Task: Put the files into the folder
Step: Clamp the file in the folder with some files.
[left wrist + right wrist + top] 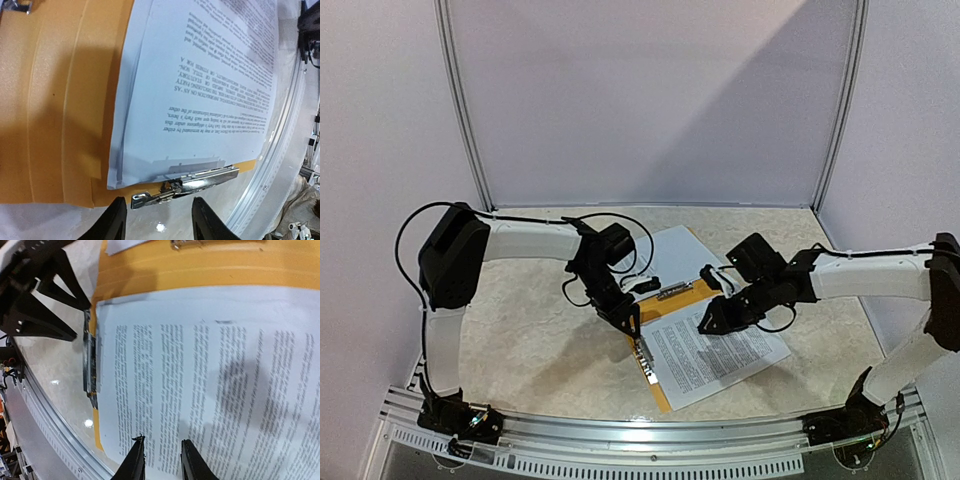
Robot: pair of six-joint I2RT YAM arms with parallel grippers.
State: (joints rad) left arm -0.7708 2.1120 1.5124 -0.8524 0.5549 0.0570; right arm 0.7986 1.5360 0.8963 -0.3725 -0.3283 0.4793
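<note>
The folder [665, 300] lies open in the middle of the table, orange-yellow, with the files [715, 355] resting on its right half, text side up. A metal clip [646, 362] runs along the sheets' left edge. My left gripper [632, 325] hovers at that clip, jaws open; in its wrist view the left gripper [160, 222] has the clip [185, 182] just ahead of the fingertips, with the files [200, 100] and the folder [50, 100] beyond. My right gripper [705, 325] stands over the files [210, 380]; the right gripper [162, 460] is narrowly open, nothing between its fingers.
Another white sheet [675, 255] lies at the back, on top of the folder's far half, near a second metal clip [675, 291]. An aluminium rail [640, 430] borders the near table edge. White walls enclose the back and sides. Black cables hang from both wrists.
</note>
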